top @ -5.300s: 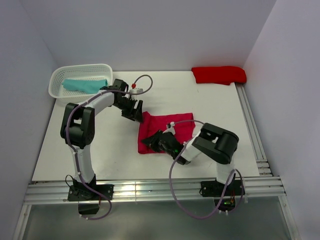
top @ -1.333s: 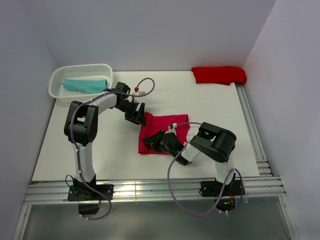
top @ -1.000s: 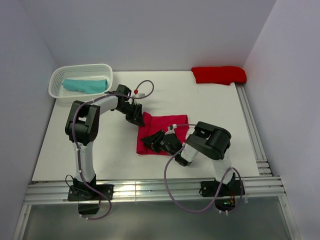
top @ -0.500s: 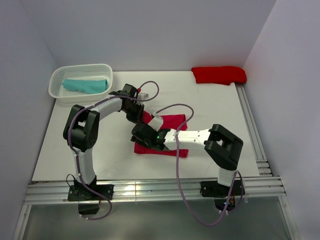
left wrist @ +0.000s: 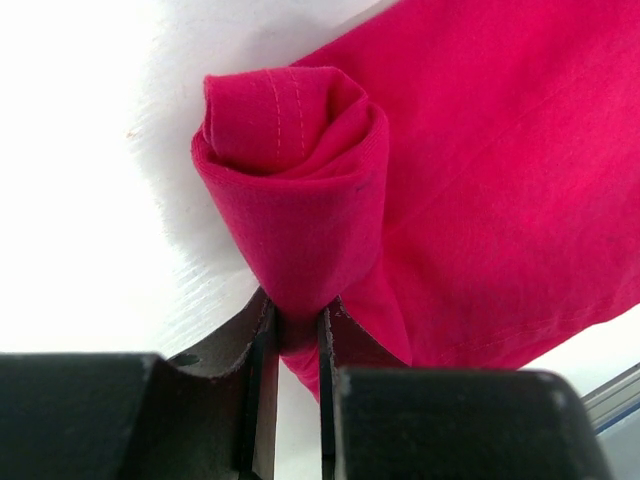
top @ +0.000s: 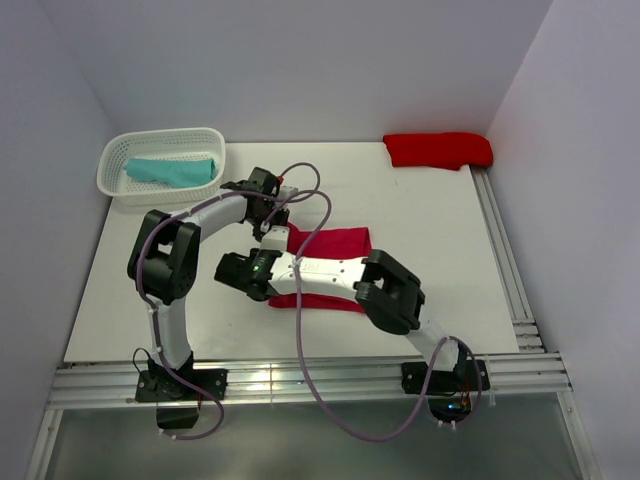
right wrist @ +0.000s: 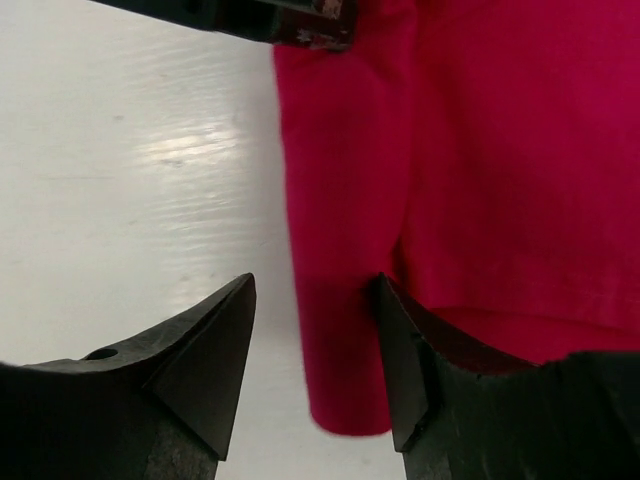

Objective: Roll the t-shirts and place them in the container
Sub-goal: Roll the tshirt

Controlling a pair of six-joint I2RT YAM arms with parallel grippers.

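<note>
The raspberry-crimson t-shirt (top: 338, 240) lies flat mid-table, its left edge rolled into a tube (left wrist: 290, 190). My left gripper (left wrist: 297, 325) is shut on the far end of that roll; from above it sits at the shirt's upper left corner (top: 268, 222). The right arm stretches leftward across the shirt. My right gripper (right wrist: 314, 285) is open, its jaws standing either side of the roll's near end (right wrist: 345, 330) without pinching it; in the top view it is at the shirt's left edge (top: 250, 278). A scarlet t-shirt (top: 438, 149) lies folded at the back right. A teal t-shirt (top: 170, 170) is in the basket.
The white lattice basket (top: 112, 160) stands at the back left corner. Walls close in the table on three sides, and a metal rail (top: 505, 260) runs along the right edge. The left gripper's body (right wrist: 270, 15) shows at the top of the right wrist view.
The right arm has swung left across the crimson shirt and its gripper has opened at the roll's near end. The left gripper has closed on the roll's far end.
</note>
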